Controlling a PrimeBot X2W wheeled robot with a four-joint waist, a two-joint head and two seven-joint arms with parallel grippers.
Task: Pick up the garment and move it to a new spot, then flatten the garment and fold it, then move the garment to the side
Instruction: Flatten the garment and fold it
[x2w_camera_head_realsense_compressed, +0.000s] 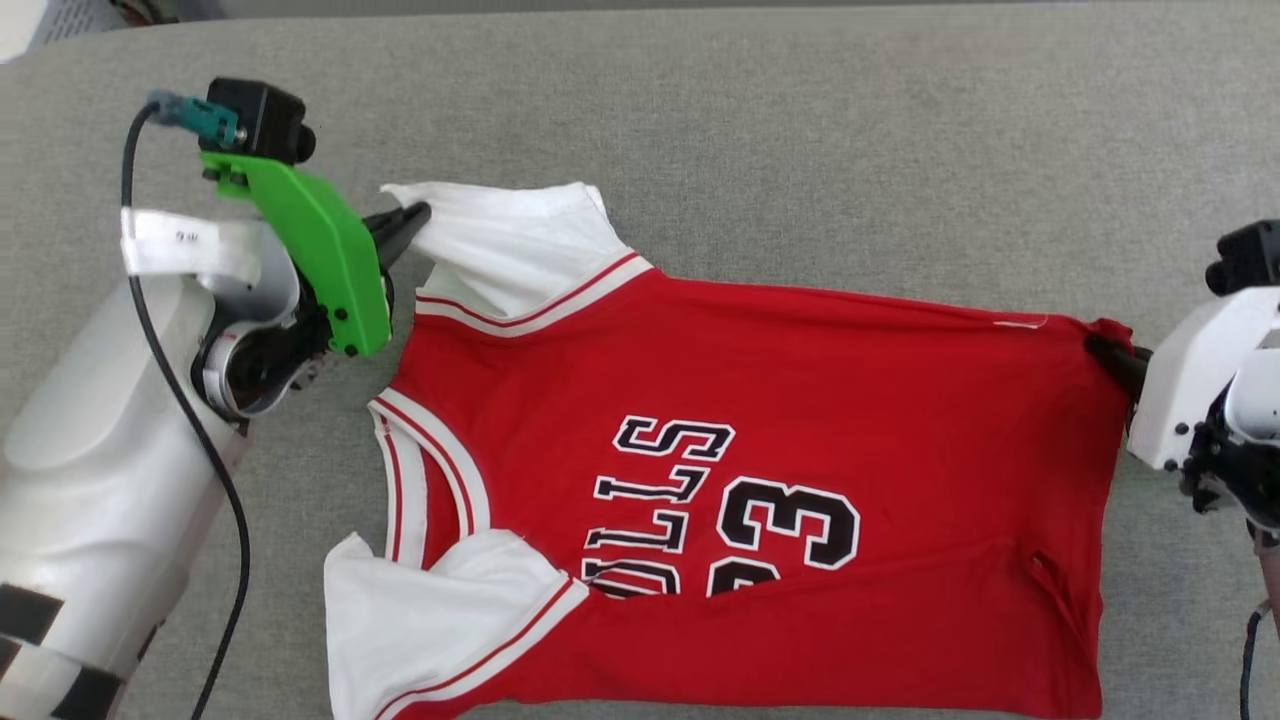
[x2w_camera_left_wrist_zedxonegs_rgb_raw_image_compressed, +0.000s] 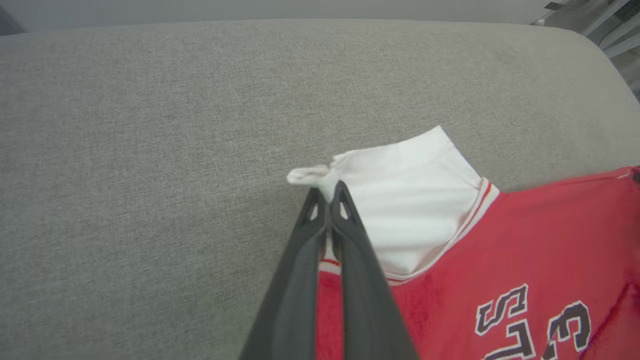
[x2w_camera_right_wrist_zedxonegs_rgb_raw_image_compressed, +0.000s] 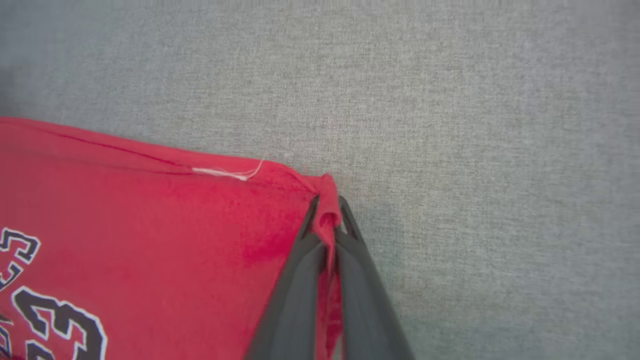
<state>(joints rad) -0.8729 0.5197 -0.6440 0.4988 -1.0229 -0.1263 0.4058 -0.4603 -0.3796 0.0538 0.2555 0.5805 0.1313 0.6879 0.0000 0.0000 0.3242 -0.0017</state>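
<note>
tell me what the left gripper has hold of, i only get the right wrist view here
Observer: The left gripper is shut on the outer edge of the far white sleeve of the garment.
Operator: is the cloth tight between the two arms
Observer: In the head view the far edge runs nearly straight from that sleeve to the hem corner pinched in the right gripper.
Operator: ok and is the near half lying flat
Observer: No. A fold of red cloth lies over the near part of the lettering, and the near white sleeve is rumpled.
Operator: which way does the neck point
Observer: The neckline points to the robot's left, next to the left forearm.
</note>
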